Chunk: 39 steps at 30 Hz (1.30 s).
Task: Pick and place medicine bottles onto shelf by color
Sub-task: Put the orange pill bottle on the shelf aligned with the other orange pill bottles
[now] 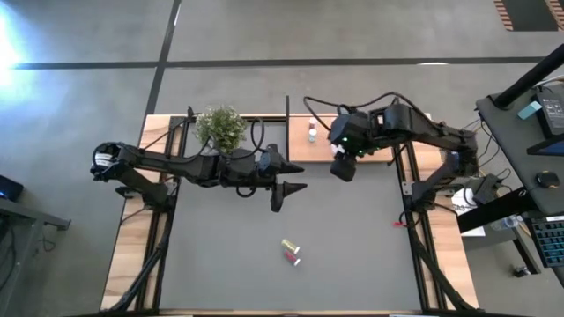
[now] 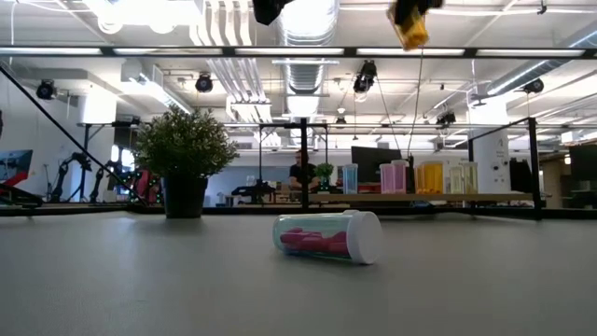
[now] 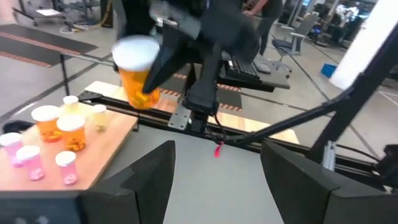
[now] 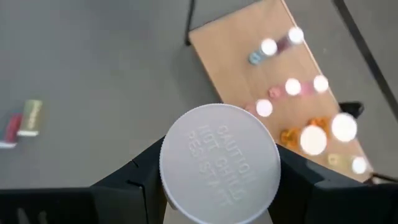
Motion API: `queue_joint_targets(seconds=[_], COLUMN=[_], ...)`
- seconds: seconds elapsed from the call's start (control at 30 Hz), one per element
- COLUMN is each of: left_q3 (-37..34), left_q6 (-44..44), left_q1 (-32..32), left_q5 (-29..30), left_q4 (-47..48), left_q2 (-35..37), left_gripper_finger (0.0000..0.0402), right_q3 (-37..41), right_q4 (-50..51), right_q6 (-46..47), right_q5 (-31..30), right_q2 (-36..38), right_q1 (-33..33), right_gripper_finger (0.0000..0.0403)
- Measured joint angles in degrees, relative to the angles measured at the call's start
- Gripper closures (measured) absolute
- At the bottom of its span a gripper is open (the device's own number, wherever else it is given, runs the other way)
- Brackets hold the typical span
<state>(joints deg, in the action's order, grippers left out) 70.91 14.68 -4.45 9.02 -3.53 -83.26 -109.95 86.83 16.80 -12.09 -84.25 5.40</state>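
left wrist view: an orange bottle (image 3: pixel 138 78) is held by the right gripper (image 3: pixel 155 68) above the shelf (image 3: pixel 106 149); standing bottles could be toppled if lowered carelessly. the left gripper (image 3: pixel 214 171) is seen empty, parted.

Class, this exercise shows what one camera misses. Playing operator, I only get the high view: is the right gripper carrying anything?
Observer: Yes, the right gripper is shut on an orange bottle with a white cap.
Operator: And the left gripper?
Observer: The left gripper is open, with nothing between its fingers.
Operator: What's on the shelf under the right arm?
Observer: The shelf holds upright pink bottles and orange bottles, side by side.
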Motion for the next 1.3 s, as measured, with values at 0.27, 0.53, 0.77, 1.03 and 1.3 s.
queue_joint_targets(seconds=[0.27, 0.53, 0.77, 1.03, 1.3], left_q3=[-0.1, -0.1, -0.2, -0.2, -0.2], left_q6=[0.0, 0.0, 0.0, 0.0, 0.0], left_q1=[0.0, 0.0, 0.0, 0.0, 0.0], left_q5=[2.0, 2.7, 3.5, 3.5, 3.5], left_q4=[0.1, 0.0, 0.0, 0.0, 0.0], left_q2=[0.5, 0.6, 0.6, 0.6, 0.6], left_gripper_finger=[0.0180, 0.0180, 0.0180, 0.0180, 0.0180], right_q3=[30.9, 56.0, 67.3, 70.7, 69.9], right_q4=[-21.5, -38.7, -44.3, -50.6, -51.2], right_q6=[11.2, 25.6, 39.5, 43.6, 42.6], right_q5=[-0.6, -10.8, -20.4, -27.1, -26.6], right_q2=[16.6, 24.2, 24.3, 20.5, 15.7], right_q1=[2.4, 2.5, 2.5, 3.2, 6.6], right_gripper_finger=[0.0209, 0.0209, 0.0209, 0.0209, 0.0209])
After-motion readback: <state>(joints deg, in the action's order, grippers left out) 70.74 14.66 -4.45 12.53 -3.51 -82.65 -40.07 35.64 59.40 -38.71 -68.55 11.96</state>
